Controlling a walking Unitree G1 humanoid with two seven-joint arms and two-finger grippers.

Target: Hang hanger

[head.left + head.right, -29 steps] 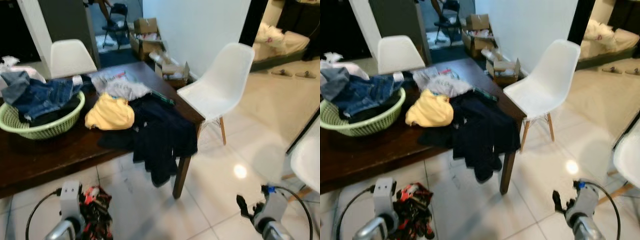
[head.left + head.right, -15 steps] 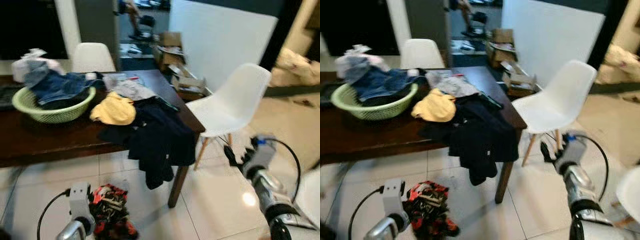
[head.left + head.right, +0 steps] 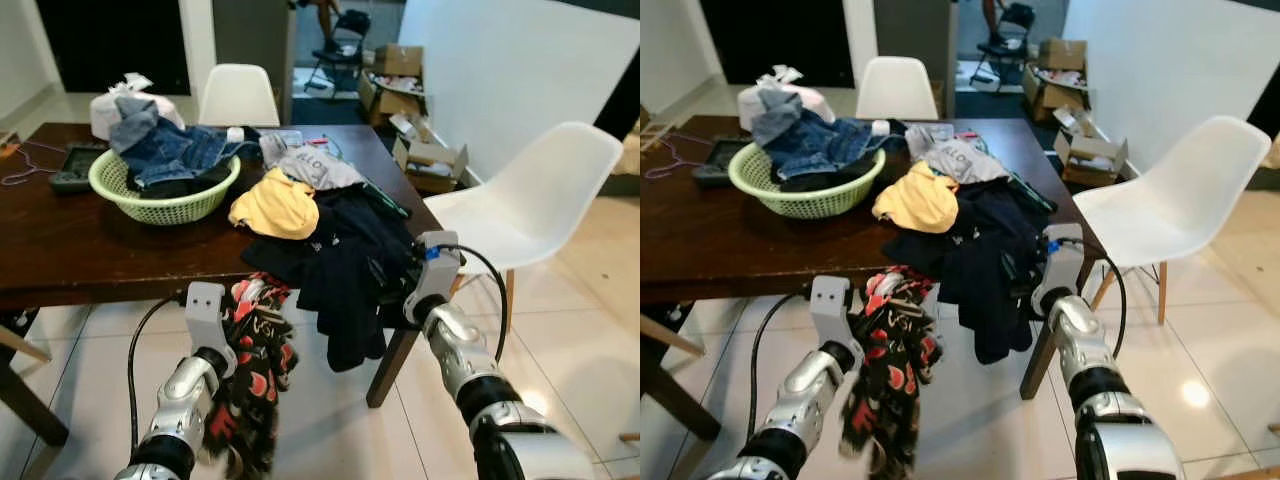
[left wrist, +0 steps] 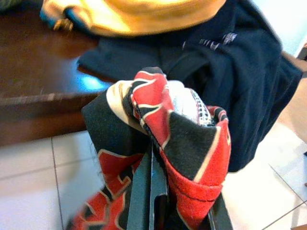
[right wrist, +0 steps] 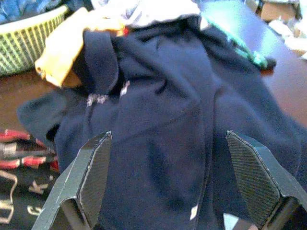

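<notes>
Left gripper [image 4: 158,191] clamped on red-black patterned garment [image 3: 250,370], held below table [image 3: 60,260] edge. Right gripper [image 5: 180,182] spread wide before dark navy garment [image 5: 168,120] draped over table corner; hanger not identifiable. Risk: closing here bunches or drags navy cloth off the table.

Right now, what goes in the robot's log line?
left claw: shut on patterned cloth | right claw: open, at navy garment | table

Readable text: almost none.
Grey shirt [image 3: 312,167] on the table [image 3: 60,240] bears dark print, perhaps "LO"; small white marks on the navy garment [image 4: 225,38] are too blurred to read.
</notes>
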